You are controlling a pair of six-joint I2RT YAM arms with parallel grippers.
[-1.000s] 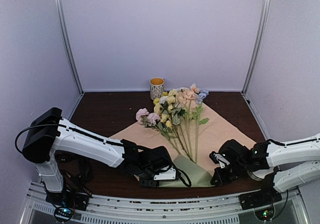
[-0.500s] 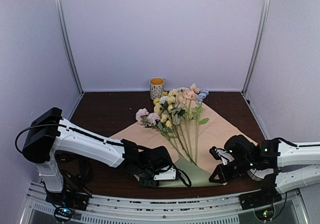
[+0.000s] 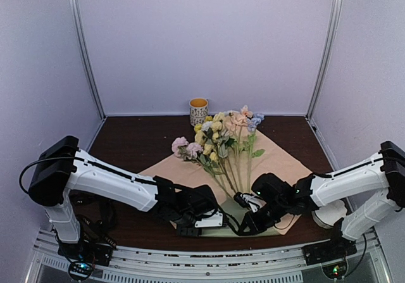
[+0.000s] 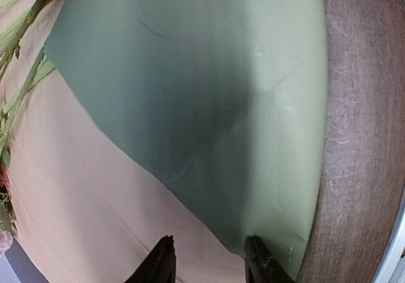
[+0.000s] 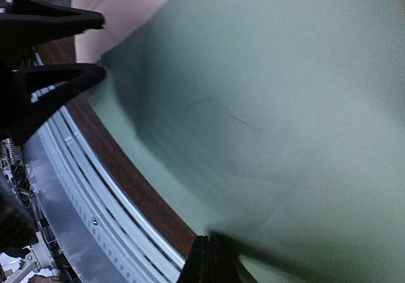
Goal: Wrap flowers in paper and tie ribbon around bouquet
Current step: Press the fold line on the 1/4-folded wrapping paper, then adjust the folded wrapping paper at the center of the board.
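We find the dark brown wooden table carrying the large thin sheet of paper, peach face up, at lower centre of the overhead view, its sage-green near corner folded over. The bunch of small pastel artificial flowers lies on it, stems toward the bottom edge. We judge wrapping to be at its first fold. The left gripper stands half spread over the flap's edge, pinching nothing. The right gripper has its fingers pressed together, and we cannot tell whether they hold the paper. The next move calls for drawing the flap across the stems.

Your paper looks matt and smooth; the counter is dark, faintly scratched wood; its rail, ribbed grey metal.
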